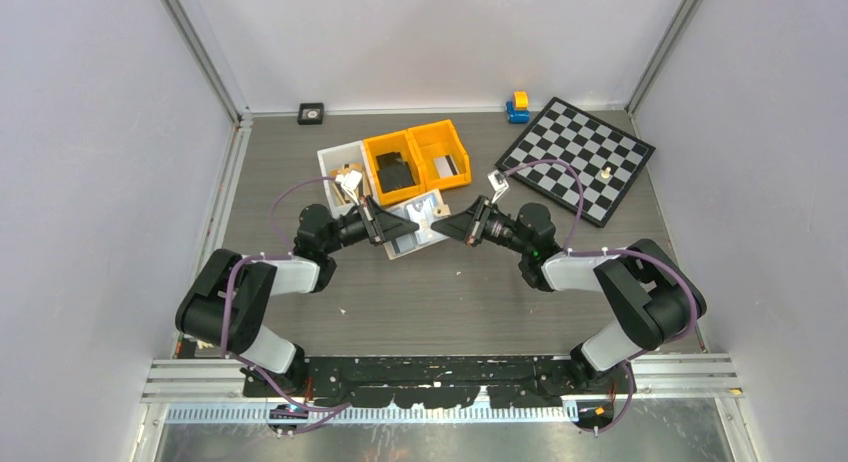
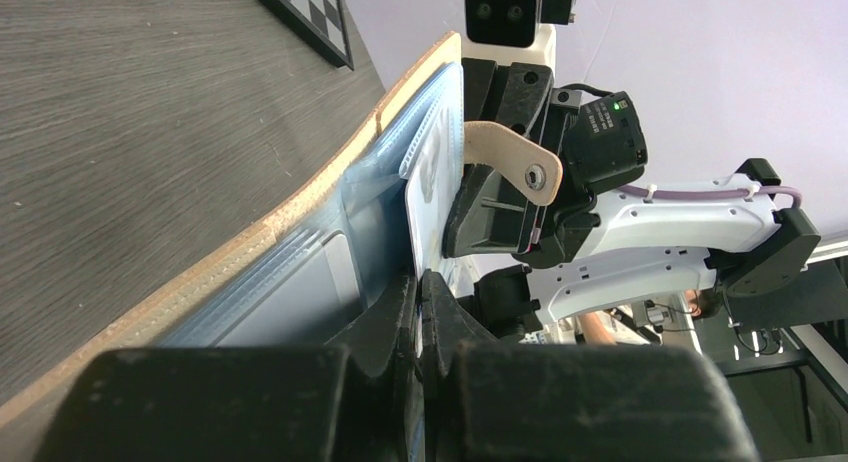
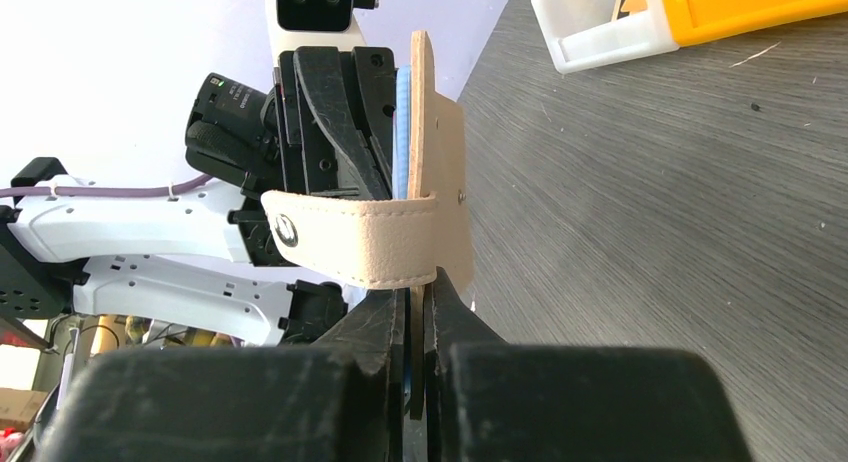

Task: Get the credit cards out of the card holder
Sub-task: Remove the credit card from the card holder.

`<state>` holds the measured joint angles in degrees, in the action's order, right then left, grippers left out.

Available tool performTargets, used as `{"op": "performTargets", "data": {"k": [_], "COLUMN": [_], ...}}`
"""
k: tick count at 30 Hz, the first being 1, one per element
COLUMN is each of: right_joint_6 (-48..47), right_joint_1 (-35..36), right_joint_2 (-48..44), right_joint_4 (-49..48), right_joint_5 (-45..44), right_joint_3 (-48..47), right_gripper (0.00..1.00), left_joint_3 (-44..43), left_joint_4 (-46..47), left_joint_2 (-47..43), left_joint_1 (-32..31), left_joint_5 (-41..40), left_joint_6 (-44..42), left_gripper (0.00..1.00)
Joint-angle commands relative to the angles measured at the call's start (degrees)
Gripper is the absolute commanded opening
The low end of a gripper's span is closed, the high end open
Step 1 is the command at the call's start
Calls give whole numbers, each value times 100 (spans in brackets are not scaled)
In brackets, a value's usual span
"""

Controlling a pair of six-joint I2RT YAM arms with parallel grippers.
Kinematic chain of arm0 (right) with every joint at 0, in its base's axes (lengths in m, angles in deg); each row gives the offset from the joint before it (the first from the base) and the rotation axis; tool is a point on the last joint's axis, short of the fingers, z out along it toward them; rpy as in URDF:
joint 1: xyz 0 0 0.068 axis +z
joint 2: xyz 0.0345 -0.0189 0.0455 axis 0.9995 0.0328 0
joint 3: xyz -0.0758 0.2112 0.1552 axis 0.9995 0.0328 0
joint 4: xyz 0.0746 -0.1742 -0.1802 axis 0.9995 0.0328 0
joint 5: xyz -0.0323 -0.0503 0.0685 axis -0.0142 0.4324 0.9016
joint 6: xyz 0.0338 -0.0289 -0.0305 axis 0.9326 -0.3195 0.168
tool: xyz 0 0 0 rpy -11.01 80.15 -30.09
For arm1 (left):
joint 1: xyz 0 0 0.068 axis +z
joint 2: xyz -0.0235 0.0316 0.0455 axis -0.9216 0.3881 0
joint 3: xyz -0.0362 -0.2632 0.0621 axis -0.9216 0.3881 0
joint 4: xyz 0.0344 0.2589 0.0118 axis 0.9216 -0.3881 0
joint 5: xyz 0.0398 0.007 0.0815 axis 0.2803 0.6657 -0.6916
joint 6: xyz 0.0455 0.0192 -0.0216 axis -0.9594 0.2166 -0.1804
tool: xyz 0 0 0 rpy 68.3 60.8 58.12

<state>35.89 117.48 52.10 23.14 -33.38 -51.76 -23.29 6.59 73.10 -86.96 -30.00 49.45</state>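
both clenched on the open beige card holder (image 1: 418,220), my left gripper (image 1: 384,229) and right gripper (image 1: 449,229) could tear its clear pockets (image 2: 300,282) if i pull unevenly.

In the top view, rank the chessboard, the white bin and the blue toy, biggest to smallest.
1. Chessboard
2. White bin
3. Blue toy
The gaps are plain, with no ties.

a robot lab cell: white walls (image 1: 90,162) on aluminium rails (image 1: 205,54) box in a grey surface (image 1: 440,292), left arm (image 1: 270,277) and right arm (image 1: 590,272) bolted at its near edge, with orange bins (image 1: 385,140) and a chessboard (image 1: 580,157)
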Motion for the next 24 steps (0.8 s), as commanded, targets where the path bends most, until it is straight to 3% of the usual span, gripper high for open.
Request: {"op": "performTargets", "data": {"k": [1,7,13,24], "right_joint_6": [112,139,148,411], "right_joint_1": [-172,-170,-170,-168], "right_joint_2": [-71,-1,43,316], "right_joint_4": [-553,-576,-596,-938], "right_joint_5": [-188,-120,-99,-65], "right_joint_3": [-85,-124,-145,-172], "right_gripper": [1,0,1,0], "left_joint_3": [-48,-34,-80,-12], "left_joint_4": [478,776,1053,719], "left_joint_2": [49,93,64,19], "left_joint_1": [54,54,54,-51], "left_joint_5": [96,178,302,-176], "left_joint_6": [41,185,447,281], "left_gripper": [4,13,13,0]}}
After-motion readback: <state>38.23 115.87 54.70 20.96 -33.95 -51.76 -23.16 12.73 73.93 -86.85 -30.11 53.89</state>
